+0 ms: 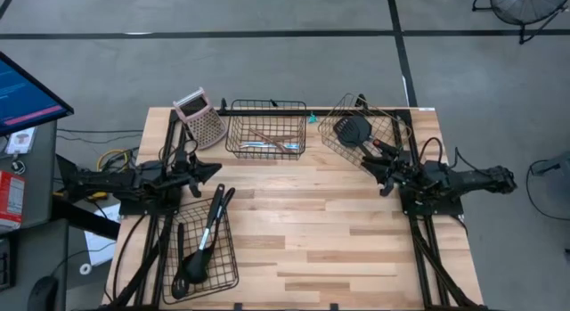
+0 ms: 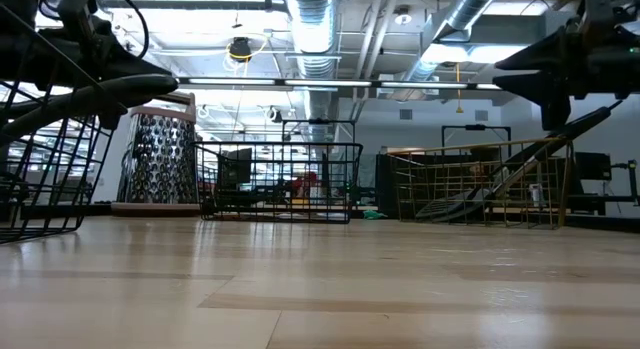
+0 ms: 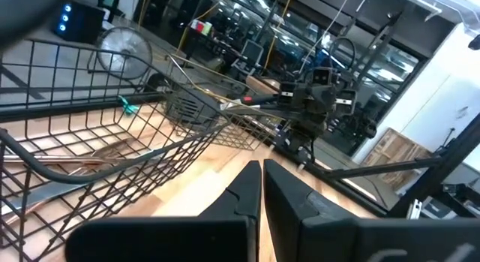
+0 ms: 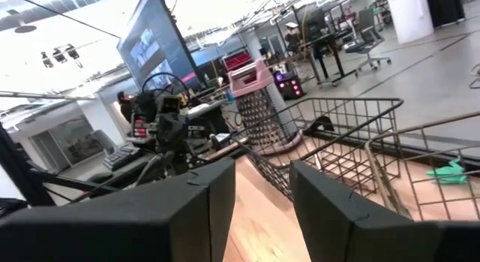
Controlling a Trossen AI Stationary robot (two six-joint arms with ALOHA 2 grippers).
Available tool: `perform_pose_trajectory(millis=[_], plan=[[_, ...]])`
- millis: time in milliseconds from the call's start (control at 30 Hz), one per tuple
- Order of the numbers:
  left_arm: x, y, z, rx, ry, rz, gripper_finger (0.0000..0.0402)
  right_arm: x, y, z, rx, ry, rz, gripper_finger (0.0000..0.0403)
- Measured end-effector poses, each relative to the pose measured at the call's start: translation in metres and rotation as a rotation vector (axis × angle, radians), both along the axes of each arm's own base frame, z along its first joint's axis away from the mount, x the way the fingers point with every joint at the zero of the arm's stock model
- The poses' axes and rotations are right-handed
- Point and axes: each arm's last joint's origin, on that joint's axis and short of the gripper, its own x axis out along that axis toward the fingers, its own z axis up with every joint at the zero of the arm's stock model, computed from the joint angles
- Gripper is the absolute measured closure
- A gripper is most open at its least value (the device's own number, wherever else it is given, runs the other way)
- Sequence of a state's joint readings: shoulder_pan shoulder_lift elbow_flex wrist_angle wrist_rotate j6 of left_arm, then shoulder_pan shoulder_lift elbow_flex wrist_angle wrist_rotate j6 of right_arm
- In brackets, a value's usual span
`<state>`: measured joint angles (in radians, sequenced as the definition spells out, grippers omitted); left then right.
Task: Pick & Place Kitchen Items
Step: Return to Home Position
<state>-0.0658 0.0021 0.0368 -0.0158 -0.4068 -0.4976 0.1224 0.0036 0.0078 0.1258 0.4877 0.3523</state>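
Several black long-handled utensils (image 1: 200,249) lie in a black wire basket (image 1: 227,275) at the near left, their handles over its far rim. A wooden-handled utensil (image 1: 272,137) and a silvery one (image 1: 258,146) lie in the black basket (image 1: 265,106) at the far middle. A black spatula (image 1: 352,130) leans in the tilted copper basket (image 1: 334,110) at the far right, its handle (image 1: 385,148) sticking out over the rim. My left gripper (image 1: 219,169) (image 3: 261,179) is shut and empty, above the table by the near-left basket. My right gripper (image 1: 372,163) (image 4: 262,188) is open and empty, just beside the spatula's handle.
A pink-topped metal box grater (image 1: 200,118) stands at the far left, beside the middle basket. Bare wooden tabletop (image 1: 321,231) lies between the arms and toward the near edge. A small teal scrap (image 1: 313,118) lies between the two far baskets.
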Motion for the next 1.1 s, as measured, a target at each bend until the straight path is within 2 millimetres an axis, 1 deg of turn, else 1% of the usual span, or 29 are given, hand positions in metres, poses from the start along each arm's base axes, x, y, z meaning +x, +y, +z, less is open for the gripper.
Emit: perform_pose_trajectory(millis=[233, 400, 600, 700, 833, 967, 1100], plan=[[0.0, 0.0, 0.0, -0.003, -0.002, -0.013, 0.04, 0.001, 0.0, -0.005, -0.016, 0.059, 0.002, 0.0275], [0.0, 0.0, 0.0, -0.003, -0.004, -0.014, 0.04, 0.001, 0.002, -0.005, -0.01, 0.057, 0.015, 0.0275], [0.0, 0.0, 0.001, -0.004, -0.011, -0.014, 0.04, 0.001, 0.003, -0.005, 0.051, 0.034, 0.046, 0.0275], [0.0, 0.0, 0.001, -0.004, -0.012, -0.014, 0.04, 0.001, 0.006, -0.006, 0.044, 0.037, 0.124, 0.0275], [0.0, 0.0, 0.001, -0.004, -0.015, -0.015, 0.04, 0.002, 0.012, -0.001, -0.083, 0.022, 0.293, 0.0275], [0.0, 0.0, 0.002, -0.005, -0.019, -0.015, 0.04, 0.001, 0.014, 0.001, -0.15, 0.007, 0.368, 0.0275], [0.0, 0.0, 0.002, -0.005, -0.019, -0.015, 0.04, 0.0, 0.018, 0.008, -0.294, -0.072, 0.473, 0.0275]])
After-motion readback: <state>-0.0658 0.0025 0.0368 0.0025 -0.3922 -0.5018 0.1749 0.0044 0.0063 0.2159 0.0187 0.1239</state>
